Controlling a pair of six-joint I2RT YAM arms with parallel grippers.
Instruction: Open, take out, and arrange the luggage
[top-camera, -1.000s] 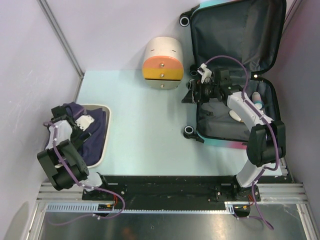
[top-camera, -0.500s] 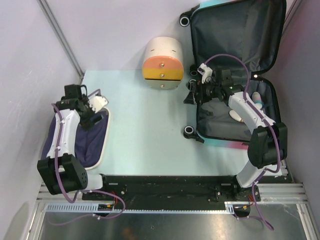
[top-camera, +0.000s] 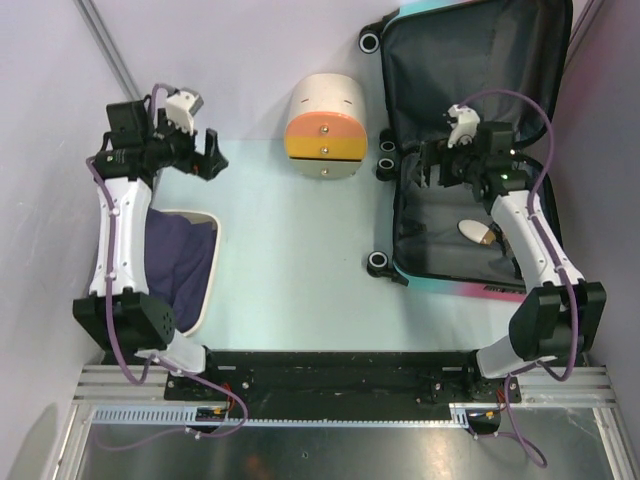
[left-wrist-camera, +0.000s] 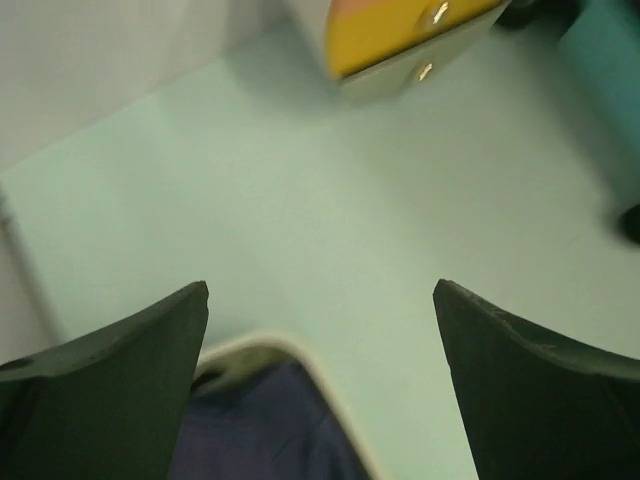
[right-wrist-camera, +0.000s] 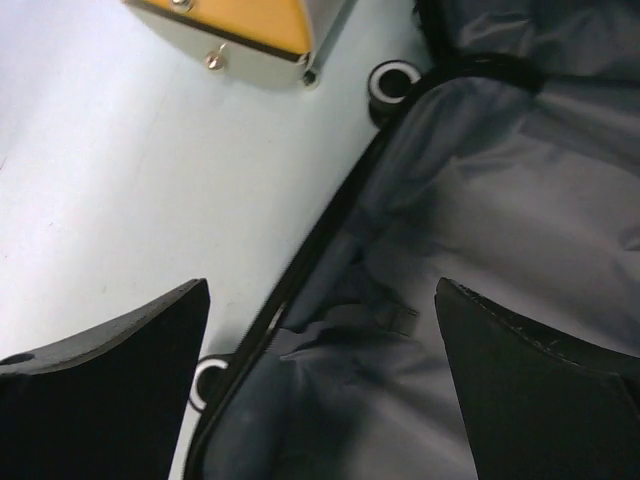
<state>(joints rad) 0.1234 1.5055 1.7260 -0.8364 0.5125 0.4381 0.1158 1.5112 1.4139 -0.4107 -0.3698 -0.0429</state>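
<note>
Left wrist, left pincer (left-wrist-camera: 320, 290) wide apart, empty, right pincer (right-wrist-camera: 320, 290) likewise, over luggage (right-wrist-camera: 530, 210)

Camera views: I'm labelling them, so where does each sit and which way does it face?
Top external: above and behind the robot, looking down at the table; left arm, right arm and the open luggage show.
Left wrist: on the left hand, facing down at tray and table past its fingers.
Right wrist: on the right hand, facing into the luggage past its fingers.
Shared: both wrist views catch the drawer box.
</note>
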